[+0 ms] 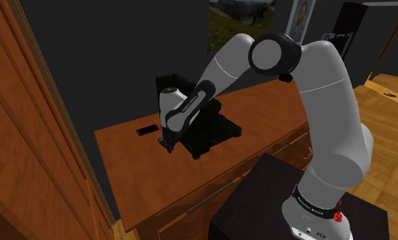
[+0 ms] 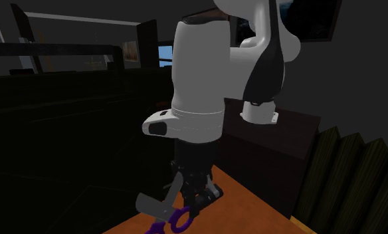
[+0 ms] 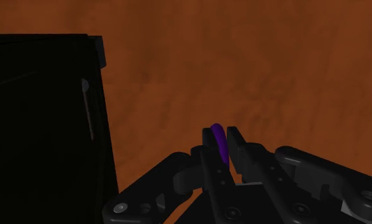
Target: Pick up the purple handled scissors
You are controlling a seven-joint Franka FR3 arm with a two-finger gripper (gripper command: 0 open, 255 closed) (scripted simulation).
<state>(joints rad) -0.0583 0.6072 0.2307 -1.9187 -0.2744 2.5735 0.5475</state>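
Observation:
My black gripper (image 1: 167, 142) points down over the brown wooden top (image 1: 143, 170), just in front of a black box. It is shut on the scissors (image 2: 175, 217). In the second exterior view their purple handle loops hang below the fingers and a grey blade (image 2: 152, 205) sticks out to that view's left. Seen from the wrist, a thin purple handle edge (image 3: 219, 137) is clasped between the two fingertips of the gripper (image 3: 221, 149), and the wooden top (image 3: 274, 76) lies some way beyond them.
A black box-like object (image 1: 206, 127) stands on the top right behind the gripper, with its dark side (image 3: 44, 121) close beside the hand. A small flat black item (image 1: 147, 129) lies further back. A tall wooden cabinet (image 1: 27, 136) rises at the shoulder view's left. Drawer fronts (image 1: 211, 198) face the dark stand (image 1: 259, 198).

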